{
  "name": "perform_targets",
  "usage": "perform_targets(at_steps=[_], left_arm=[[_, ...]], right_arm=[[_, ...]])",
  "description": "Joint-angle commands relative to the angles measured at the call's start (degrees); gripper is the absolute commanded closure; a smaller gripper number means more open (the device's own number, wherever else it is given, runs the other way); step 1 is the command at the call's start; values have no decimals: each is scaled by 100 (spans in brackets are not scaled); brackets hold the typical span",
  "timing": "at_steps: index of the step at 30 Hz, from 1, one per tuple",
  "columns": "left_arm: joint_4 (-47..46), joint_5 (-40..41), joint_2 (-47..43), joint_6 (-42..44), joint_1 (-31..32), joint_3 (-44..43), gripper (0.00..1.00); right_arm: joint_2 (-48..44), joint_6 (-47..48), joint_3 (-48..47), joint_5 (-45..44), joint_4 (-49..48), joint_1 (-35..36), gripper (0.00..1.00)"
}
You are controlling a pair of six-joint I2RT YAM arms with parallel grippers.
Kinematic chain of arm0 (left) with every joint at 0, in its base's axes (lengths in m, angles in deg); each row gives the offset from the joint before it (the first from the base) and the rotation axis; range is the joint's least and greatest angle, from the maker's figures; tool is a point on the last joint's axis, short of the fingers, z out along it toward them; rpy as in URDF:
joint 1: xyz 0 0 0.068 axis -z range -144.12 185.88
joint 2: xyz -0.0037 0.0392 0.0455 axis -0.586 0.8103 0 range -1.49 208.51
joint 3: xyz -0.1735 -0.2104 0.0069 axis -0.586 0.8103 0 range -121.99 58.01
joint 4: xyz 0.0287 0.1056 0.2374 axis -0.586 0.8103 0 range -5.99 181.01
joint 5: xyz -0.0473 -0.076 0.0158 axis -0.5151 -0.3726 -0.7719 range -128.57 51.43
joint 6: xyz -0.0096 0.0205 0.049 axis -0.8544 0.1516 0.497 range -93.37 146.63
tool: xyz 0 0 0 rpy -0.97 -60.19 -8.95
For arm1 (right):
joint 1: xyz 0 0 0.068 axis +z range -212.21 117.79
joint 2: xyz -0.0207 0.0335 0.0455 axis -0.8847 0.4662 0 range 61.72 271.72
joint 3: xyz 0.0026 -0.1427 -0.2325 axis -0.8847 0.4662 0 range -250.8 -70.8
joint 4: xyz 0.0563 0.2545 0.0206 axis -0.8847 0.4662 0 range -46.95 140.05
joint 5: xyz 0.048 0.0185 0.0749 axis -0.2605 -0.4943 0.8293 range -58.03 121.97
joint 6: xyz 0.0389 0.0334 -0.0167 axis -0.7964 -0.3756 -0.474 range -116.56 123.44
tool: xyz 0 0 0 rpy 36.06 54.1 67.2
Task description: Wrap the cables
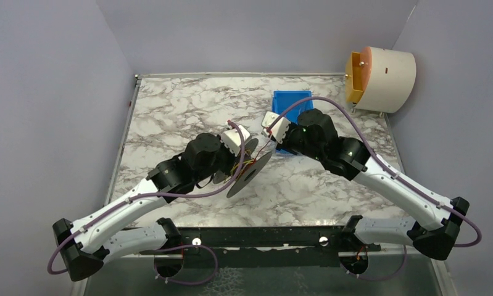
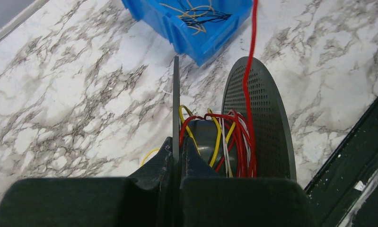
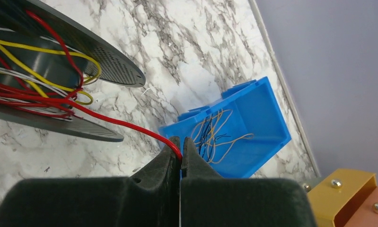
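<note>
A black spool (image 1: 251,171) with two perforated discs is held tilted in the air over the table's middle. Red, yellow and white cables (image 2: 227,137) are wound round its hub. My left gripper (image 2: 176,144) is shut on the spool's left disc (image 2: 176,104), pinching its rim. My right gripper (image 3: 181,144) is shut on a red cable (image 3: 125,124) that runs taut from the spool (image 3: 59,71) to its fingertips. In the left wrist view that red cable (image 2: 250,56) rises over the right disc (image 2: 262,118). In the top view the right gripper (image 1: 269,129) is just right of the spool.
A blue bin (image 1: 291,106) holding loose orange and black wires (image 3: 215,132) sits behind the right gripper; it also shows in the left wrist view (image 2: 196,26). A cream drum on a yellow bracket (image 1: 382,77) stands at the back right corner.
</note>
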Motion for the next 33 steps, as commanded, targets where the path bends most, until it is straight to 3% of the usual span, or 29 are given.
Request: perform_targets(at_steps=[1,17,23,27,33], left_arm=[[70,-827,-431,309,9,17,100],[649,-2270,-1273,180,9,-926,100],[371,-2724,-1349,-68,9,-1097,100],[-99,-3108,-1453,-299,9,-995,100],[-824,-3669,-1491,-739,11,-846,100]], right_arm=[[78,-51,188,979,-406,-432,99],[-144,-1586,1615,4721,-648,-1627,99],[-556,-2120,2416,6109,-1397,-1732,99],[-762,-2699,2984,7240,-2441,-1744,99],[-947,-3282,3434,8141,-3454,-1743,99]])
